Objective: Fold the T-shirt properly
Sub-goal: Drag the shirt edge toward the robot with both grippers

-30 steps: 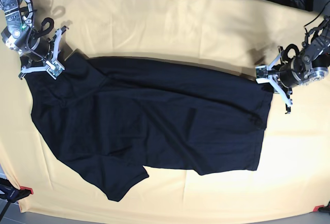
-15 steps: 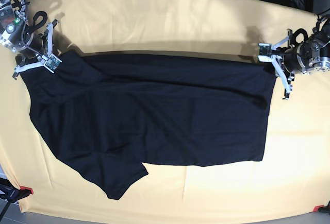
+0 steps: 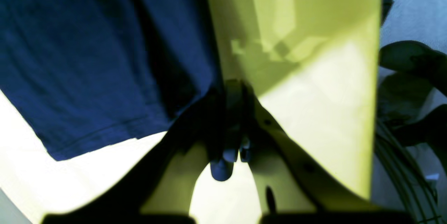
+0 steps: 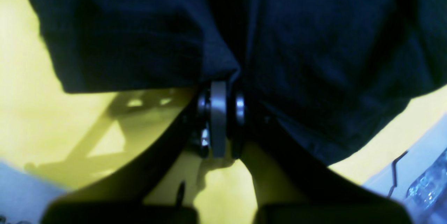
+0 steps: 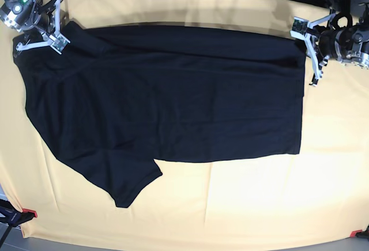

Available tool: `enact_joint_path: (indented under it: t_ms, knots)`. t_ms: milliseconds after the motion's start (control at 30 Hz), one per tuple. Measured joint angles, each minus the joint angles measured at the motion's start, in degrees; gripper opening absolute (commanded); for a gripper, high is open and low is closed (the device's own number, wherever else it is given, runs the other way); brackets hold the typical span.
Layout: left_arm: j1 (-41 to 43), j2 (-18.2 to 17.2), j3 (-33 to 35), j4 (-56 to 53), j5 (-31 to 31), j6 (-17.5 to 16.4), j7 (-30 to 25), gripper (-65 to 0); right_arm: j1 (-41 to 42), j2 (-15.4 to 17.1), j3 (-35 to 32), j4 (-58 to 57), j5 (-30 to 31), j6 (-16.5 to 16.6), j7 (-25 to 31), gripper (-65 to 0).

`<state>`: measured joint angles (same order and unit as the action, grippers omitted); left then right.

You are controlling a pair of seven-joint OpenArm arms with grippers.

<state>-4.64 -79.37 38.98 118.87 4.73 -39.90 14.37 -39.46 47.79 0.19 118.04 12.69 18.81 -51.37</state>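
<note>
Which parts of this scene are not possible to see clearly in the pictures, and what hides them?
- Base view: the pale label near the collar of the large black cloth T-shirt does not show.
- Left wrist view: the left gripper is blurred and dark; the cloth between its shut fingers is hard to see.
- Right wrist view: the right gripper pinches the shirt, but dark folds hide which edge.
- Base view: the yellow table cloth is cut off by the picture's edges.

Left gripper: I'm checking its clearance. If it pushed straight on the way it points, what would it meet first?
Probably the T-shirt it is already clamping; the left gripper pinches its edge.
</note>
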Motion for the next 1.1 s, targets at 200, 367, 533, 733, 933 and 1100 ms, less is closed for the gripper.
enact_joint_path:
  t_ms: [200,367,533,733,933,1100]
  knots:
    - [0.0,-0.1,0.0,1.5,-2.9,0.0,0.6,-65.0,-7.3,0.0,3.8,5.4,0.1,-4.4,-2.1,-65.0]
    - [0.0,-0.1,0.0,2.5,-6.2,0.0,1.4,-65.0,-13.2,-0.3,8.3,7.5,0.2,-4.8,-2.1,-65.0]
    - [0.0,-0.1,0.0,5.4,-14.7,0.0,11.2,-65.0,-18.1,-0.3,8.7,7.6,0.9,-4.5,-2.0,-65.0]
    - [0.0,-1.3,0.0,10.3,-31.6,0.2,28.3,-65.0,-19.5,-1.8,8.7,7.6,1.2,-3.3,-2.3,-65.0]
    - [0.0,-3.4,0.0,12.5,-37.2,0.2,33.2,-65.0,-19.4,-1.9,8.7,7.6,1.3,-3.3,-2.3,-65.0]
    - [0.0,-3.5,0.0,12.6,-37.3,0.2,33.2,-65.0,-19.4,-1.9,8.7,7.6,1.3,-3.3,-2.2,-65.0]
